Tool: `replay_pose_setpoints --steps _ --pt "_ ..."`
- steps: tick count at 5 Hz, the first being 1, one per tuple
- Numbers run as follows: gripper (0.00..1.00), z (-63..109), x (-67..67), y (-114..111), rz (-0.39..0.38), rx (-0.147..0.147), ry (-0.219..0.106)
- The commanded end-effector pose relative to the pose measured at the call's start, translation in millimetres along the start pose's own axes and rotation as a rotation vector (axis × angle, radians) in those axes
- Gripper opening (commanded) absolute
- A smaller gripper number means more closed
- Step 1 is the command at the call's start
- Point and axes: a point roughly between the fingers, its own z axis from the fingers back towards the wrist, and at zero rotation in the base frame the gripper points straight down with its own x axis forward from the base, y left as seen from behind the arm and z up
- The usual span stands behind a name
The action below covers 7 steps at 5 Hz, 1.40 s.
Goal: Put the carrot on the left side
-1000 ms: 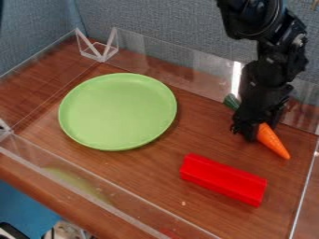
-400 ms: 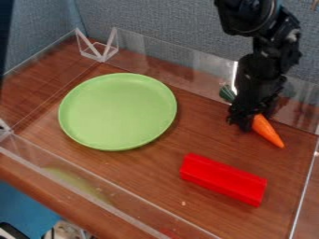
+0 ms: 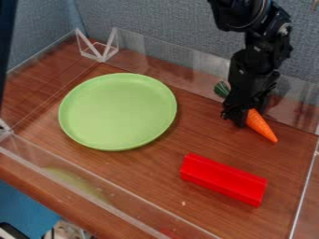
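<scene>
Gripper (image 3: 245, 114) clamped on the carrot (image 3: 262, 125) near the table's (image 3: 149, 177) right edge, the green plate (image 3: 117, 111) well apart toward the left.

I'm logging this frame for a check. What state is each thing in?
gripper: pointing down, jaws shut on the carrot's stem end.
carrot: on the right, held by its green end, tip pointing away from the plate.
green plate: flat, nothing on it.
red block: lying flat, untouched.

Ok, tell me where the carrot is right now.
The carrot is on the camera view's right side, in the shut hand, right of the green plate and above the red block.
</scene>
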Motion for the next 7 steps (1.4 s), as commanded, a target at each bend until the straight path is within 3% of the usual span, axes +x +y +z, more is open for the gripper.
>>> replay_pose_setpoints --steps 1,7 --pt "0.00 -7.1 17.0 7.1 0.030 0.022 0.011" --pt "0.00 -0.7 -11.2 5.4 -0.032 0.010 0.090"
